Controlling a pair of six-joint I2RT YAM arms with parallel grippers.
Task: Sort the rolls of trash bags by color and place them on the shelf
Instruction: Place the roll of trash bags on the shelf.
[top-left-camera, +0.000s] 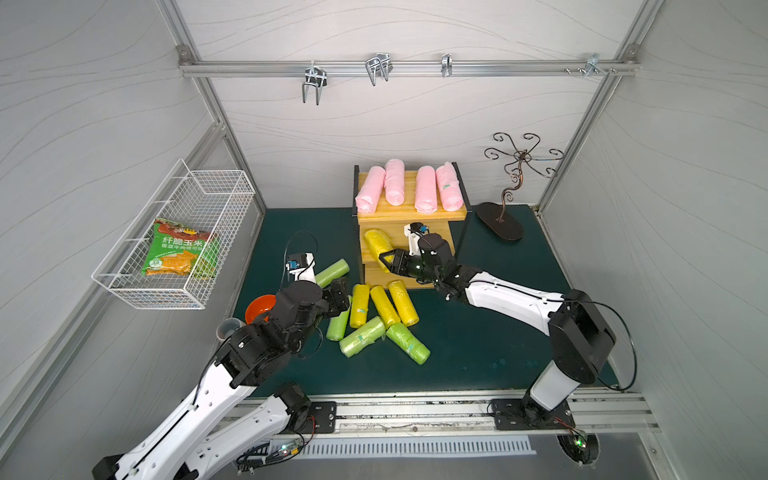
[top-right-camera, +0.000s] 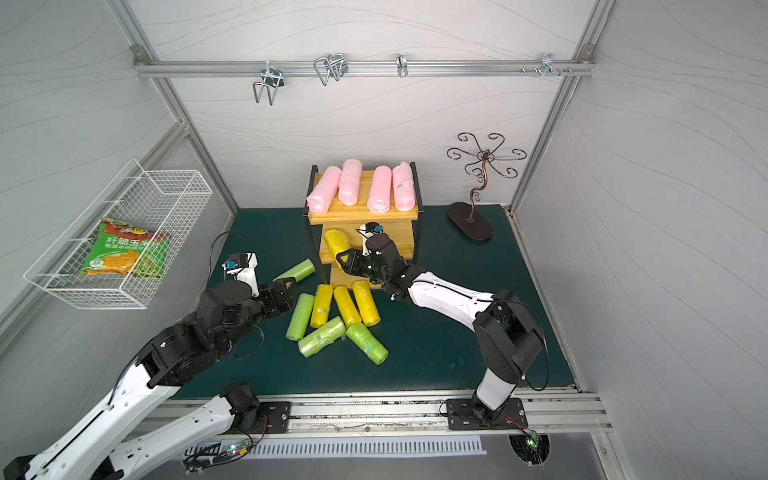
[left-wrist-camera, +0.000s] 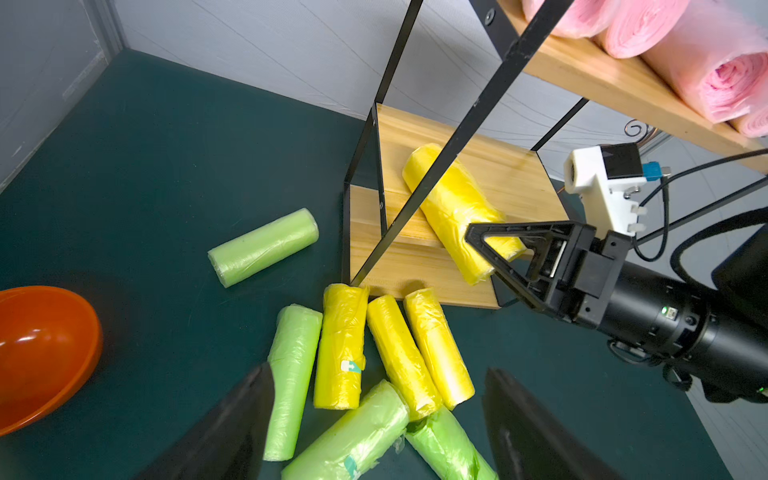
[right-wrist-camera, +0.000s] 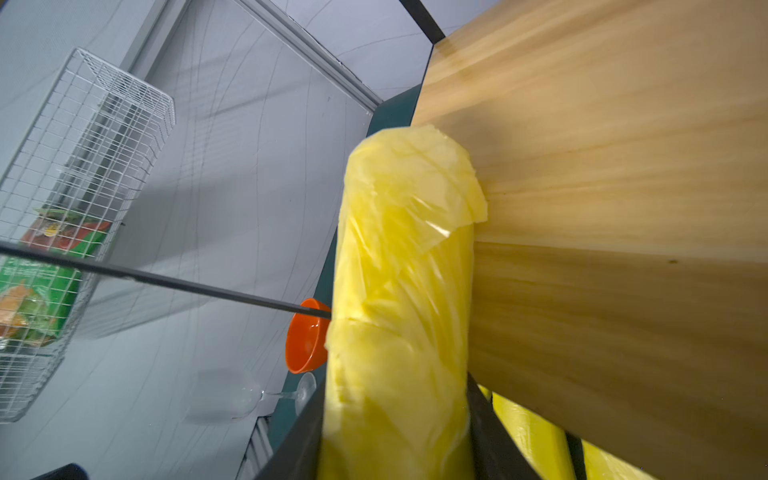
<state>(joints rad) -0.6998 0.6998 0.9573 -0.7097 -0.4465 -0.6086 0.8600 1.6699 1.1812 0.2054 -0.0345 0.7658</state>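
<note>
The shelf (top-left-camera: 411, 216) holds several pink rolls (top-left-camera: 395, 183) side by side on its top board. On the middle board a yellow roll (top-left-camera: 376, 243) lies slanted. My right gripper (top-left-camera: 384, 259) is shut on its near end, and the right wrist view shows the yellow roll (right-wrist-camera: 403, 270) filling the jaws. Three yellow rolls (top-left-camera: 384, 305) and several light green rolls (top-left-camera: 361, 336) lie in a loose pile on the mat before the shelf. My left gripper (left-wrist-camera: 378, 370) hangs open above the pile's left side, holding nothing.
A white wire basket (top-left-camera: 174, 232) on the left wall holds a snack bag (top-left-camera: 178, 249). An orange bowl (top-left-camera: 259, 307) and a grey cup (top-left-camera: 228, 328) sit by the left arm. A curled metal stand (top-left-camera: 500, 220) is at the back right.
</note>
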